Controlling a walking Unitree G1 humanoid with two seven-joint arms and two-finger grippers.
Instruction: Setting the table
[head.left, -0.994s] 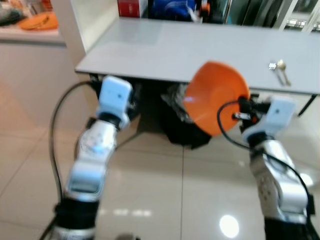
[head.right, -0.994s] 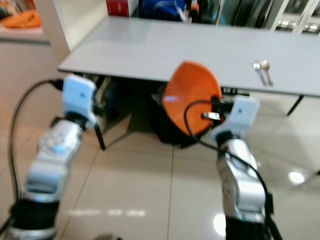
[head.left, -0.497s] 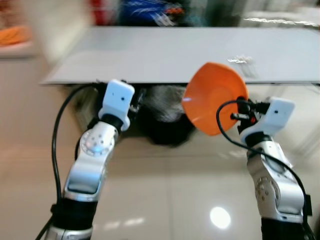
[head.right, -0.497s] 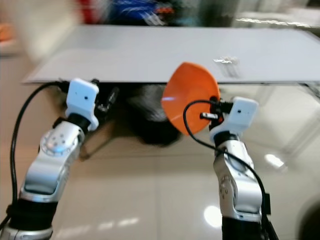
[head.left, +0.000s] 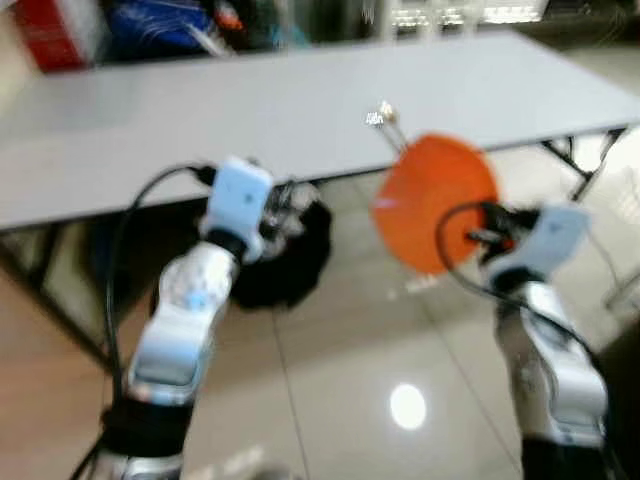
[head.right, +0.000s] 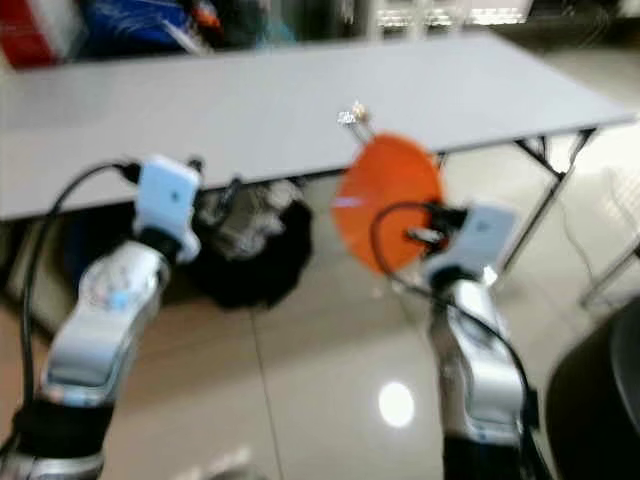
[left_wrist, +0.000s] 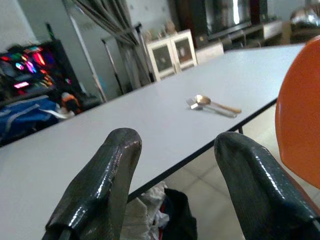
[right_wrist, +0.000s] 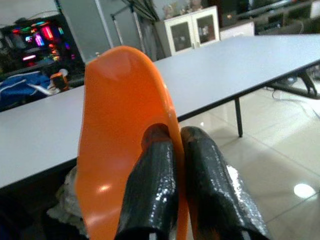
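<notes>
The right tool pinches the rim of an orange plate, held upright before the surface. The left tool hangs open, empty. A spoon lies on the surface.

Table ahead; spoon on near edge; bag underneath, left of bowl.

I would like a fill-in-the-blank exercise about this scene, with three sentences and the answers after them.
1. The right gripper is shut on the rim of an ____ plate.
2. The left gripper is open and holds ____.
3. A spoon and fork lie on the grey ____.

Missing words: orange; nothing; table
</notes>
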